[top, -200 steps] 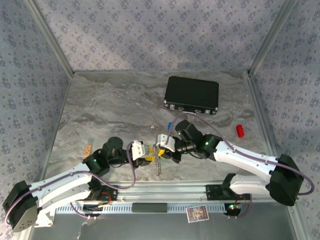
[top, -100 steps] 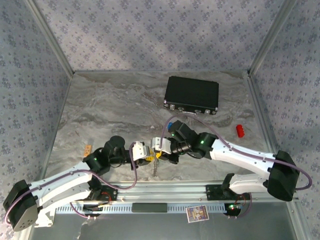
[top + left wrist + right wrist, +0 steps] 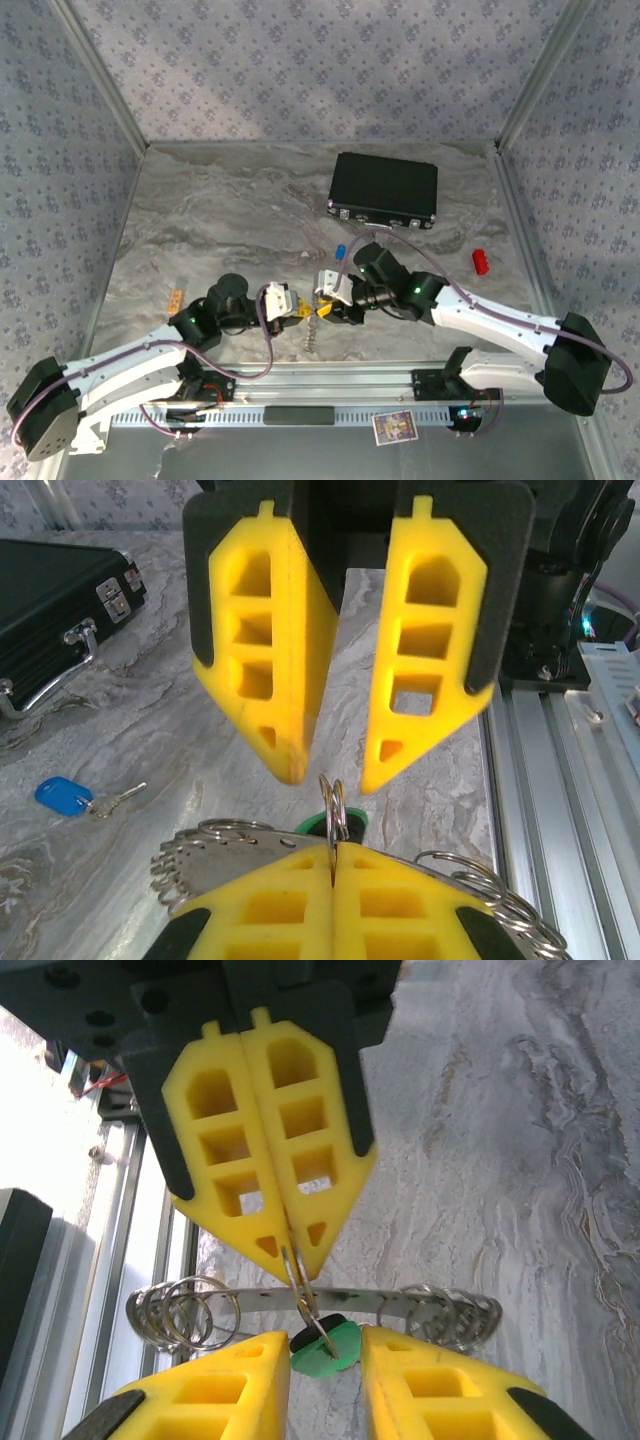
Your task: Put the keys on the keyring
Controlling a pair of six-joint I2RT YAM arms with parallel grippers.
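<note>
l gripper's (image 3: 291,1253) jaws were pressed together, pinching green key's (image 3: 325,1350) thin loop by the keyring (image 3: 250,1298), while r gripper's (image 3: 330,772) jaws stood spread either side of it.

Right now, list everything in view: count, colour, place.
case: one, black, far right of the table.
blue key: one, blue head, lying nearer than the case.
green key: one, green head, at the keyring.
keyring: one, silver, many loops, mid-table near the rail.
red object: one, right side.
tan piece: one, left side.
card: one, printed, on the near rail.
left end effector: yellow fingers, shut on a keyring loop.
right end effector: yellow fingers, open around the green key.
</note>
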